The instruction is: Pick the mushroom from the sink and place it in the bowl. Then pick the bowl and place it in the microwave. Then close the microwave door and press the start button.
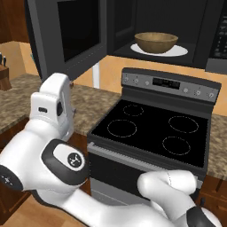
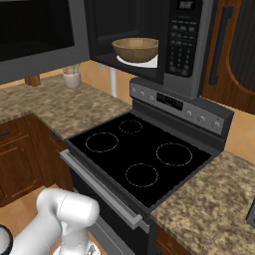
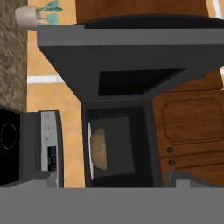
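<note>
Nearest, the white arm point(image 1: 57, 146) rose before the smooth black stove point(image 2: 139, 159). At twelve o'clock, the round wooden bowl point(image 1: 156, 42) sat inside the microwave point(image 2: 187, 45), its door point(image 1: 66, 33) swung open; gripper jaws apart.

Bowl point(image 2: 135, 49) sits on white plate inside microwave point(image 2: 191, 47), door point(image 2: 37, 37) swung open left, above stove point(image 2: 142, 157).

The bowl point(image 1: 156, 41) is light brown wood with a darker inside. It sits on a white plate point(image 1: 177, 51) in the black microwave point(image 2: 149, 35). The microwave door point(image 1: 66, 33) is dark grey. The stove point(image 2: 139, 154) is black with thin white rings. The counter point(image 2: 50, 107) is speckled brown.
</note>
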